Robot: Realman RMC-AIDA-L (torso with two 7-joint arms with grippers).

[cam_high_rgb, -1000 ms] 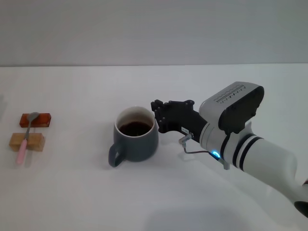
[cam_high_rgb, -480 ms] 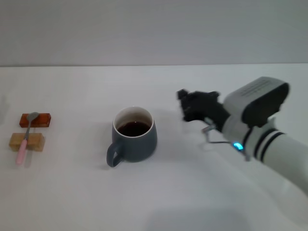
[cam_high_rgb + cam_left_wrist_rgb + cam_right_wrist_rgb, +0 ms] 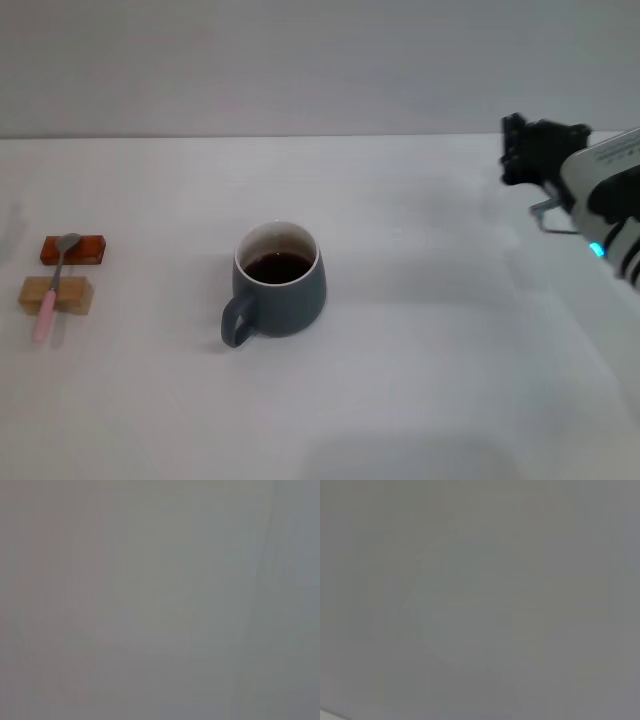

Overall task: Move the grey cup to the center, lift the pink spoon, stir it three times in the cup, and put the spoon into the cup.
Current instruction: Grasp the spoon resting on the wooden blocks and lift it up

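Note:
The grey cup stands upright near the middle of the white table, holding dark liquid, its handle toward the front left. The pink spoon lies at the far left, resting across a red-brown block and a tan block, bowl toward the back. My right gripper is at the far right edge of the head view, well away from the cup, holding nothing. The left gripper is out of view. Both wrist views show only plain grey.
The white table stretches across the head view and meets a pale wall at the back.
My right gripper has drawn back from the cup's side to the far right and upward. The cup stays where it was left.

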